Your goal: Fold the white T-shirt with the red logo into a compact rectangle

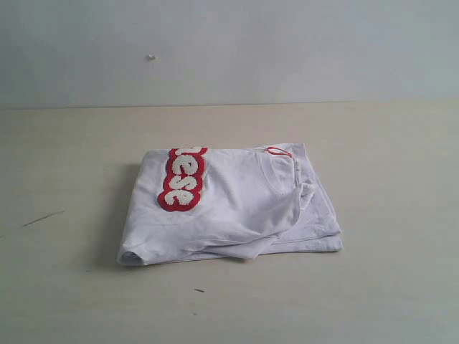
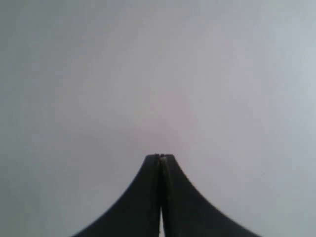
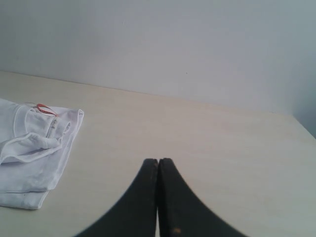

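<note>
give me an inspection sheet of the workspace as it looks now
surface: pale wooden table, one dark scuff at the left of the exterior view
job's things: white T-shirt folded in a rough rectangle, red logo on top, orange neck tag showing, edges uneven
clutter: nothing seen
grippers: left gripper shut, empty, facing a plain pale surface; right gripper shut, empty, clear of the shirt
cables: nothing seen
surroundings: plain pale wall

Bare table (image 1: 387, 287) lies open on every side of the folded white T-shirt (image 1: 237, 204), the only obstacle; a wall (image 1: 287, 50) closes off the far edge
</note>
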